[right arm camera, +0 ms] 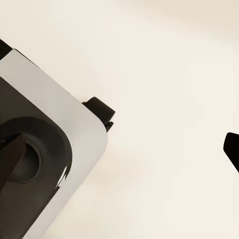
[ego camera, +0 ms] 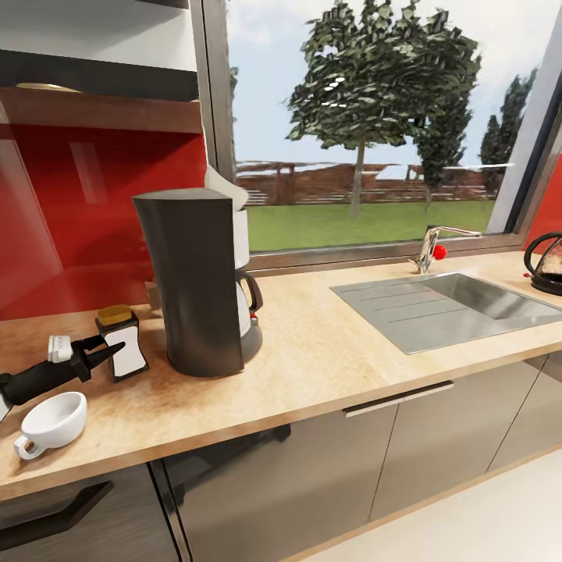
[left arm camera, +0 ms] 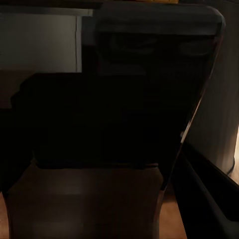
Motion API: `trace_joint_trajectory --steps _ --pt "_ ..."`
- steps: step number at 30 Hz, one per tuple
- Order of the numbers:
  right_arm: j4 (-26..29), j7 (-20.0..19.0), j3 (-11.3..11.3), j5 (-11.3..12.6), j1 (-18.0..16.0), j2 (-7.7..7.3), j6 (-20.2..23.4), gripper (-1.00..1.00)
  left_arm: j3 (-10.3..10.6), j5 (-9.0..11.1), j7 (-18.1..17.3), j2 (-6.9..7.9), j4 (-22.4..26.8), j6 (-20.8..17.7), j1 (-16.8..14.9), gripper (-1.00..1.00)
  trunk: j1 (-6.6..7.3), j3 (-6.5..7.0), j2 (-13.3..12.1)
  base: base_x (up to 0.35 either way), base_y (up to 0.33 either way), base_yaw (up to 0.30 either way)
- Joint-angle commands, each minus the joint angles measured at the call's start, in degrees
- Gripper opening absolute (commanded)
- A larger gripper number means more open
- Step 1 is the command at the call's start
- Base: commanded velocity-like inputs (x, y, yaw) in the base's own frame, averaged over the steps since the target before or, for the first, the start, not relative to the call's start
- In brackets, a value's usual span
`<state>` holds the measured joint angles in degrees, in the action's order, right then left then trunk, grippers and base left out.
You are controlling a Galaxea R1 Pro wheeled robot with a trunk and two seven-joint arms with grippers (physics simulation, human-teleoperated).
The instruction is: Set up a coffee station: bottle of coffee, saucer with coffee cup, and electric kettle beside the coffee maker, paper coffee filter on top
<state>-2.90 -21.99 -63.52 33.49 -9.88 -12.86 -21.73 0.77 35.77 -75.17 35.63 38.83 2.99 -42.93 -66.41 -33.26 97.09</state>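
Bottle of coffee [ego camera: 121, 342] stands on the kitchen countertop [ego camera: 328, 351] at frame left, just left of the coffee maker [ego camera: 199, 285]; our left gripper [ego camera: 109, 353] has its jaws around the bottle, but we cannot tell if they pinch it. Coffee cup [ego camera: 53, 421] sits lower left; electric kettle [ego camera: 546, 264] far right past the sink [ego camera: 445, 308]; right jaws' state unknown.

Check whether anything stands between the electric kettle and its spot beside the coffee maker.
The electric kettle sits at the countertop's far right; the coffee maker is toward the left. The sink and its tap lie between them. Both sit low, so carrying the kettle over them should work.
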Motion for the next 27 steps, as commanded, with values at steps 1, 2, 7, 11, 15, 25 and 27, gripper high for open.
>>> trace_joint_trajectory --steps 1,2,7,11,15,25,27 --pt "-0.2 -0.4 -0.4 0.6 0.0 0.03 -0.2 1.00 0.5 -1.9 -0.2 0.04 -0.6 0.4 0.0 -1.00 0.00 -0.08 0.0 0.000 0.000 0.000" --pt "-0.2 -0.4 -0.4 0.6 0.0 0.03 -0.2 1.00 0.5 -1.9 -0.2 0.05 -0.6 0.4 0.0 -1.00 0.00 -0.08 0.0 0.000 0.000 0.000" --pt "-0.2 -0.4 -0.4 0.6 0.0 0.03 -0.2 1.00 0.5 -1.9 -0.2 0.05 -0.6 0.4 0.0 -1.00 0.00 -0.08 0.0 0.000 0.000 0.000" --pt "-0.2 -0.4 -0.4 0.6 0.0 0.03 -0.2 1.00 0.5 -1.9 -0.2 0.05 -0.5 0.4 0.0 -1.00 0.00 -0.08 0.0 0.000 0.000 0.000" --pt "-0.2 -0.4 -0.4 0.6 0.0 0.03 -0.2 1.00 0.5 -1.9 -0.2 0.05 -0.5 0.3 0.0 1.00 0.00 -0.08 0.0 0.000 0.000 0.000" --pt "-0.2 -0.4 -0.4 0.6 0.0 0.03 -0.2 1.00 0.5 -1.9 -0.2 0.05 -0.7 0.3 0.0 1.00 0.00 -0.08 0.0 0.000 0.000 0.000" --pt "-0.2 -0.4 -0.4 0.6 0.0 0.03 -0.2 1.00 0.5 -1.9 -0.2 0.05 -0.7 0.3 0.0 1.00 0.00 -0.08 0.0 0.000 0.000 0.000"
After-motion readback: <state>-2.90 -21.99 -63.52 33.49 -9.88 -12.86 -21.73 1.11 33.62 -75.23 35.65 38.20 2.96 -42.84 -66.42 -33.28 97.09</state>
